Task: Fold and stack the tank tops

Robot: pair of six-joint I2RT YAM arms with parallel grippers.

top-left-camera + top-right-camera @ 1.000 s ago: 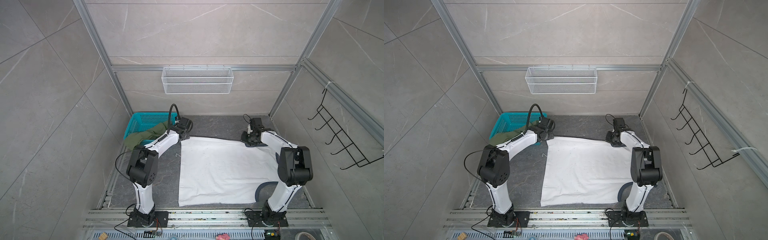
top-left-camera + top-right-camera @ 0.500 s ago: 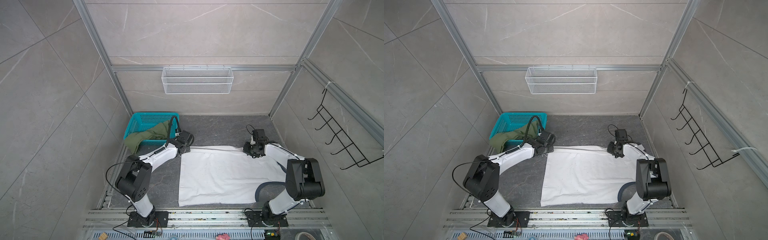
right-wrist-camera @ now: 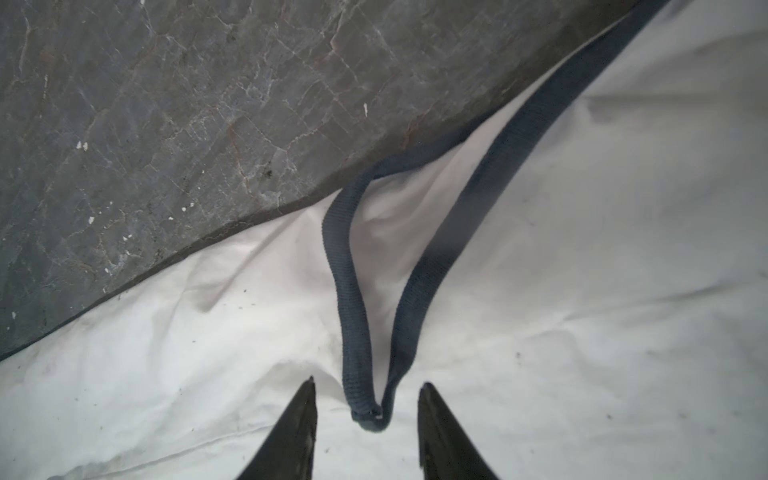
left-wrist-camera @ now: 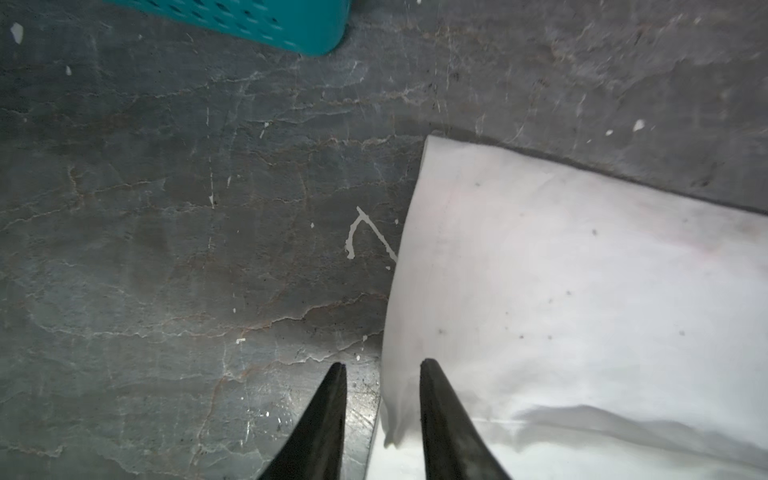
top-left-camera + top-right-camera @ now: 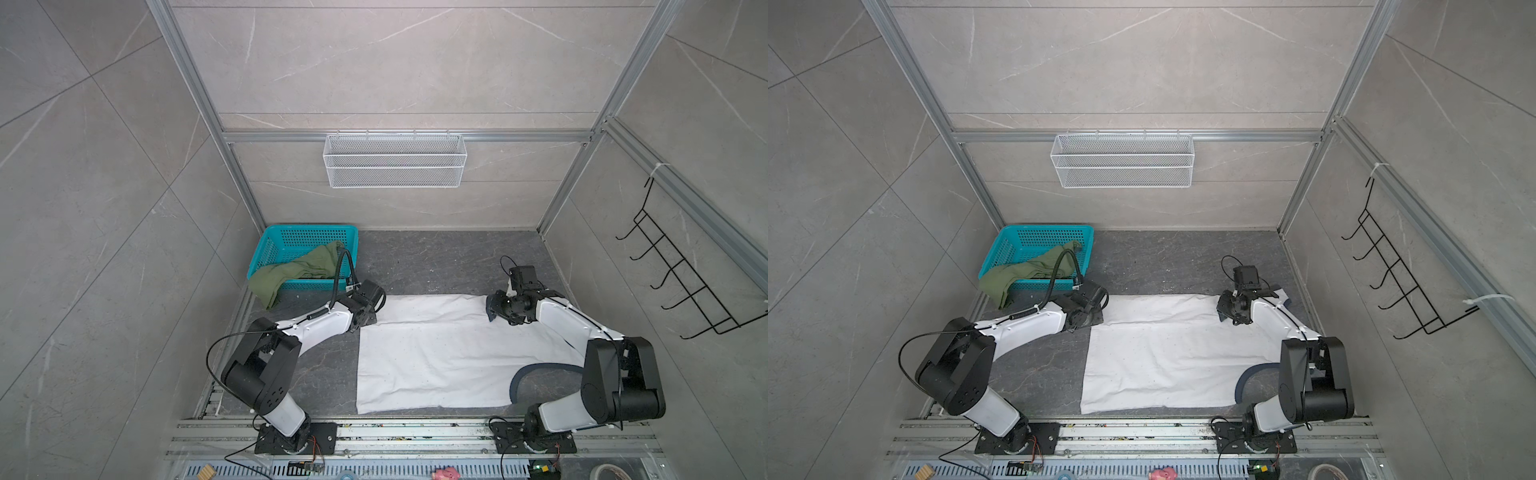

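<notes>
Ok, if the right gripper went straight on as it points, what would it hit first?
Probably the navy trim loop of the white tank top, just ahead of the open right gripper, though depth is unclear.

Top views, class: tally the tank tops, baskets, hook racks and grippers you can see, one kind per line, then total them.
Tank tops: 2 (white tank top, olive green tank top)
Baskets: 2 (teal basket, white wire basket)
Hook racks: 1 (black hook rack)
Grippers: 2 (left gripper, right gripper)
Total: 7
</notes>
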